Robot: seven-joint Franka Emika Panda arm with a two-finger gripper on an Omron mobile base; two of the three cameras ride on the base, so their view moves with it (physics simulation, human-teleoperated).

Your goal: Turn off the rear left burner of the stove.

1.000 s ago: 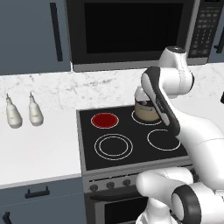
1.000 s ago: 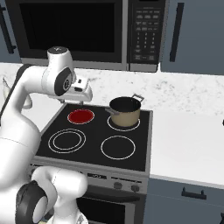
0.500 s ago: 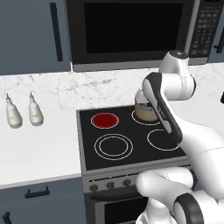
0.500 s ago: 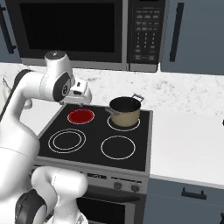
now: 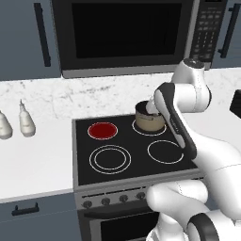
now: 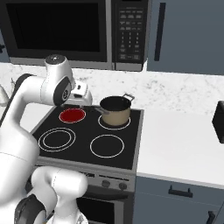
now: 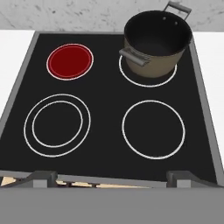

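Observation:
The stove [image 5: 134, 155] is a black glass cooktop with four ringed circles and a row of small dark knobs [image 5: 113, 199] on its grey front panel. The rear left burner [image 5: 102, 130] glows as a solid red disc, also seen from the right [image 6: 72, 115] and from the hand [image 7: 70, 61]. My gripper [image 6: 84, 99] hangs above the cooktop, between the red burner and the pot. In the hand view its fingertips [image 7: 43, 176] stand wide apart at the bottom, open and holding nothing, looking down over the whole cooktop.
A tan pot [image 5: 149, 116] with a dark inside sits on the rear right burner [image 7: 148, 72]. The microwave [image 5: 127, 33] hangs over the stove. Two white bottles [image 5: 26, 123] stand on the left counter. A dark object [image 6: 218, 121] is on the right counter.
The arm's upper links have swung a little to the right and down. The hand stays over the cooktop. The rear left burner is still red.

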